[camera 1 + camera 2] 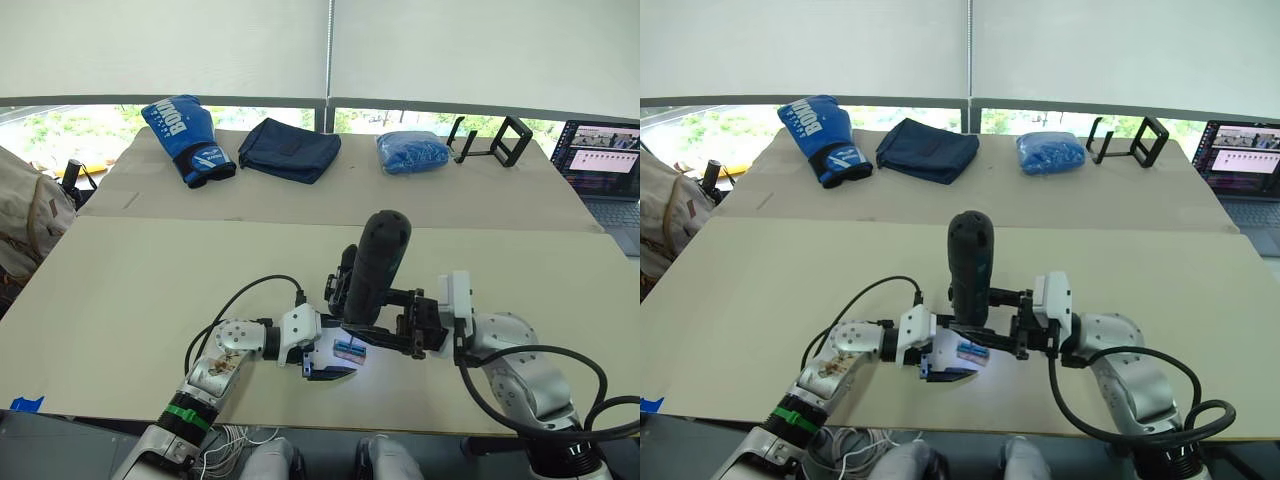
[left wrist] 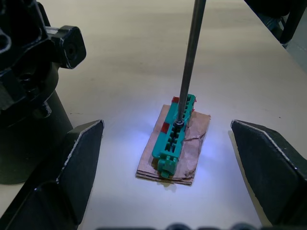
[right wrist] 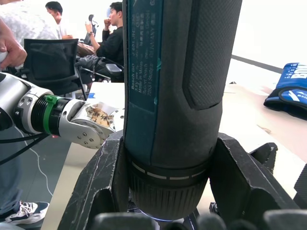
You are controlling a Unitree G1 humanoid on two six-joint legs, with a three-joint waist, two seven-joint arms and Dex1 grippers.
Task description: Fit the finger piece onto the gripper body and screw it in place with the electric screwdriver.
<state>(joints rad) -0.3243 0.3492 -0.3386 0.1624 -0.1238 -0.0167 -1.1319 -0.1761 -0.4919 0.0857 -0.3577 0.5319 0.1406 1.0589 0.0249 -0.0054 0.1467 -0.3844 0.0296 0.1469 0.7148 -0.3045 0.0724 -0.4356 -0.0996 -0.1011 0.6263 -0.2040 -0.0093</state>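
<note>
The screwdriver (image 3: pixel 172 96) is matt black plastic with a rough dimpled grip panel, and its bit (image 2: pixel 189 62) is smooth dull metal. The green block (image 2: pixel 173 134) looks like glossy plastic sitting on creased brown cardboard (image 2: pixel 192 143). The worktop (image 1: pixel 150 300) is smooth matt beige.

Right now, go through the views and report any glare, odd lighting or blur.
Left wrist view: a bluish-white pool of light on the table around the green block, under the metal bit. Right wrist view: the electric screwdriver sits very close; the room behind is washed out bright. Eye views: even daylight, bright window strip beyond the table.
</note>
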